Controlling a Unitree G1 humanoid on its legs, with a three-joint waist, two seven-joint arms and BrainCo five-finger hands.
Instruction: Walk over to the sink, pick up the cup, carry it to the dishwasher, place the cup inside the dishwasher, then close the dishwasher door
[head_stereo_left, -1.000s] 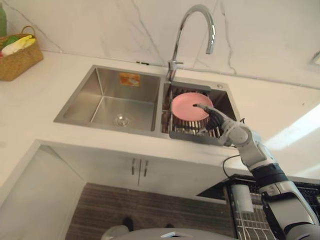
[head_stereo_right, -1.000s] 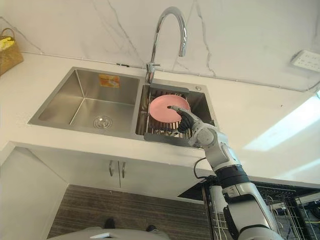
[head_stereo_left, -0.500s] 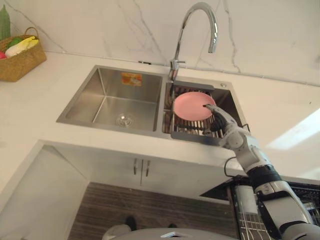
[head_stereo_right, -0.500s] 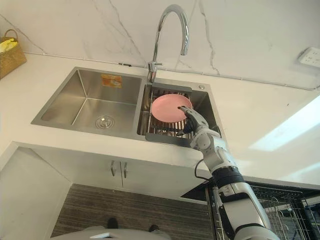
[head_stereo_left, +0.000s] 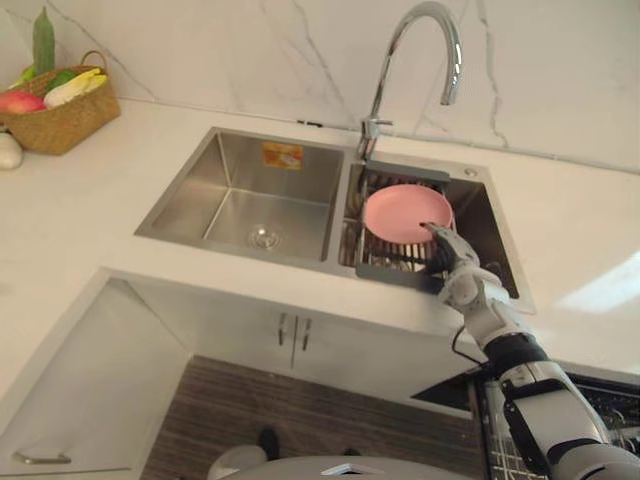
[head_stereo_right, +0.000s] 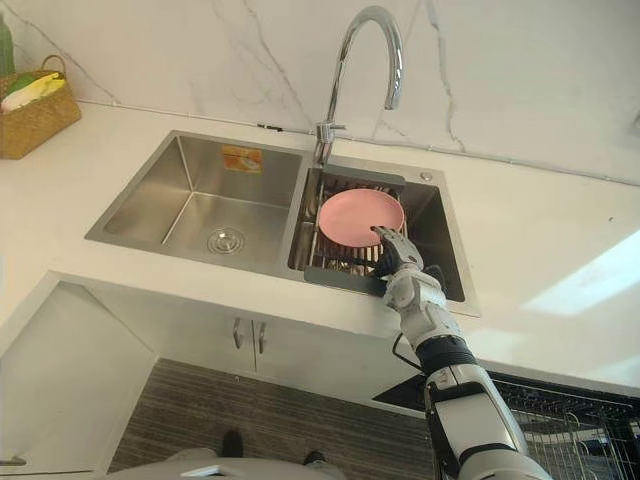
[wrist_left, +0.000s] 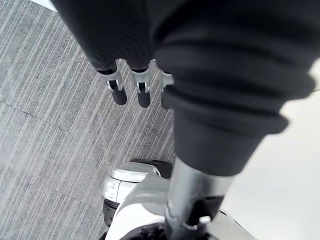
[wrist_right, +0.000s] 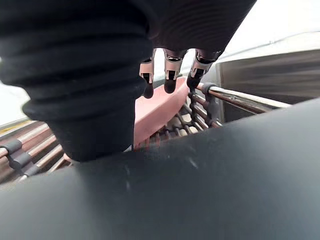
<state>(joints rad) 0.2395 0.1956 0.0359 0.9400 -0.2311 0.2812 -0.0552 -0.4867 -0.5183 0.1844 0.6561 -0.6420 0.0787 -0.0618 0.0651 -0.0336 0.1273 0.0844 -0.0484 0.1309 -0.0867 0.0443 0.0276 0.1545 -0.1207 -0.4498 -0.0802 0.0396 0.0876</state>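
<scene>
A pink plate (head_stereo_left: 405, 212) leans in a dark wire rack (head_stereo_left: 392, 272) inside the right basin of the steel sink (head_stereo_left: 250, 200). My right hand (head_stereo_left: 448, 262) reaches over the rack's front edge, open. Its straight fingers (wrist_right: 167, 75) point at the plate's (wrist_right: 155, 107) near rim and stop just short of it or barely touch it. In the right eye view the right hand (head_stereo_right: 397, 262) sits at the plate's (head_stereo_right: 360, 216) lower right. My left hand (wrist_left: 135, 75) hangs over the striped grey floor with relaxed fingers, holding nothing.
A tall curved faucet (head_stereo_left: 420, 45) rises behind the divider between the basins. A woven basket of vegetables (head_stereo_left: 60, 115) stands far left on the white counter. The dishwasher's wire rack (head_stereo_right: 590, 425) shows at the lower right, and cabinet doors (head_stereo_left: 295, 330) lie below the sink.
The camera has shifted, so the sink sits further right in the picture. My right hand has drawn back from the plate's middle to its near rim by the rack's front edge.
</scene>
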